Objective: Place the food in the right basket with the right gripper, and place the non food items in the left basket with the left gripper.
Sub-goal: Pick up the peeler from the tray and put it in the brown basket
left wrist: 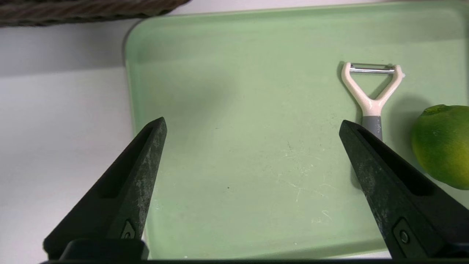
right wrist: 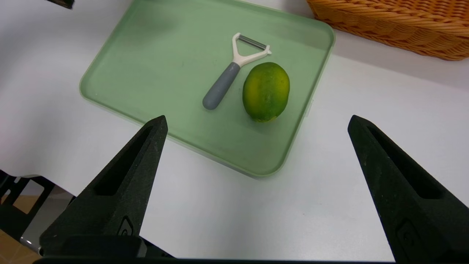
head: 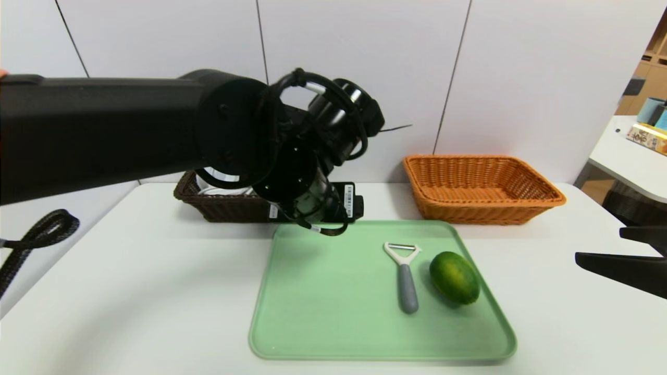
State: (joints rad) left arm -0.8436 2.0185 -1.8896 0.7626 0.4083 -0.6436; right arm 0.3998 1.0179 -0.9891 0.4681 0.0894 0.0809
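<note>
A tray (head: 333, 312) is lying before me on the table (head: 130, 312). On it, toward three o'clock, a peeler (head: 405, 276) is lying just left of a lime (head: 454, 277). Two baskets are sitting behind the tray: one (head: 219, 205) at eleven o'clock, one (head: 482, 190) at one o'clock.

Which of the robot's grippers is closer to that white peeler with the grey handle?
Left. The left gripper hovers open over the green tray, the white peeler with the grey handle just beside one finger. The right gripper waits open off the tray's right edge.
</note>
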